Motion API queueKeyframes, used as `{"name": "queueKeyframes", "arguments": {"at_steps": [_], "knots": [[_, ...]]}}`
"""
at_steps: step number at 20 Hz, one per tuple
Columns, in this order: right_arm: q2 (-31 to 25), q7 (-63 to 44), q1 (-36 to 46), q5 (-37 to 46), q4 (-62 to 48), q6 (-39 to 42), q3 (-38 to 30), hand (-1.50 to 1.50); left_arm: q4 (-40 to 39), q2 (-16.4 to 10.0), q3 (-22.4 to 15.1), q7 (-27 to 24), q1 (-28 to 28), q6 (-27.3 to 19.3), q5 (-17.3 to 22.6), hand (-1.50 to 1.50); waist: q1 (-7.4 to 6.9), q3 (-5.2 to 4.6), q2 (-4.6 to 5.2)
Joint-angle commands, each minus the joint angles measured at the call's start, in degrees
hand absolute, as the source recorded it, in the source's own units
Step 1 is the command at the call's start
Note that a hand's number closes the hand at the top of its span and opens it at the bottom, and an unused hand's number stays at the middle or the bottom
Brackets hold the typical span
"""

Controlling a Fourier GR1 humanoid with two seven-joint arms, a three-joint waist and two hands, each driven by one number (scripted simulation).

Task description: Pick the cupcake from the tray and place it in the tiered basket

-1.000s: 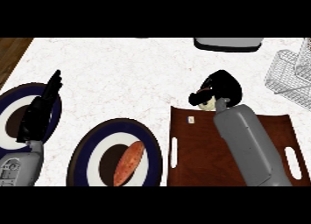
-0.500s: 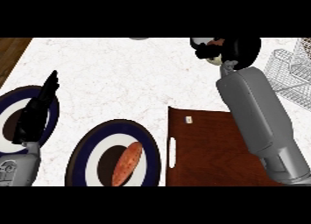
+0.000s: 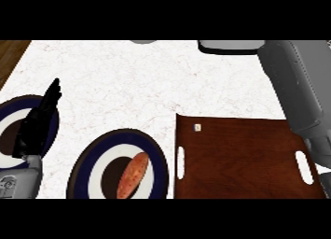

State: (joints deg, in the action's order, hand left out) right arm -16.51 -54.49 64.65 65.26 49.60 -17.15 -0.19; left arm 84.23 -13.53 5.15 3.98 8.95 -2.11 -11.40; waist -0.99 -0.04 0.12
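The right forearm (image 3: 299,88) exits the top edge, its robot hand unseen; the left robot hand (image 3: 36,126) is straight-fingered.

— How is the counter (image 3: 127,79) lit?
— It is lit brightly and evenly, and it is shown almost pure white from edge to edge. The direction of the light cannot be told.
— Is shading seen anywhere?
— A soft gradient is seen along the right forearm (image 3: 299,88), paler down its middle and darker at its edges. The left hand (image 3: 37,126) is reduced to near-solid black. The tray (image 3: 244,158) is kept a deep, dull brown. The plate (image 3: 82,163) beside it is drawn out taller than wide.
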Motion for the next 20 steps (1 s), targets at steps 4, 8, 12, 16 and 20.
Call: {"name": "queueKeyframes", "arguments": {"at_steps": [4,8,12,16,20], "knots": [[-3.4,5.4,4.2,-3.6,-5.4,-0.5,-5.5,1.5,-2.8,-0.8,1.7,1.6,4.1,1.1,0.8,0.0,0.27,0.03,0.22],[-7.6,9.3,3.8,-4.3,-6.0,5.8,-5.3,1.5,3.2,0.1,0.1,1.4,-1.9,0.9,-0.1,0.0,0.1,0.04,-0.04],[-12.4,14.9,2.9,-2.7,-12.7,3.7,-6.0,1.5,-0.8,2.0,-0.3,-1.7,-0.8,-1.1,-1.4,0.0,-0.03,0.02,0.33],[-16.5,13.5,3.7,3.3,-17.6,4.6,-3.1,1.5,0.0,0.5,0.3,-1.1,0.4,0.6,-0.4,0.0,-0.45,0.01,0.44],[-19.3,13.0,4.0,7.0,-23.3,4.2,-2.1,1.5,0.9,0.8,0.2,1.1,1.4,0.3,-0.8,0.0,-0.71,0.04,0.48]]}}
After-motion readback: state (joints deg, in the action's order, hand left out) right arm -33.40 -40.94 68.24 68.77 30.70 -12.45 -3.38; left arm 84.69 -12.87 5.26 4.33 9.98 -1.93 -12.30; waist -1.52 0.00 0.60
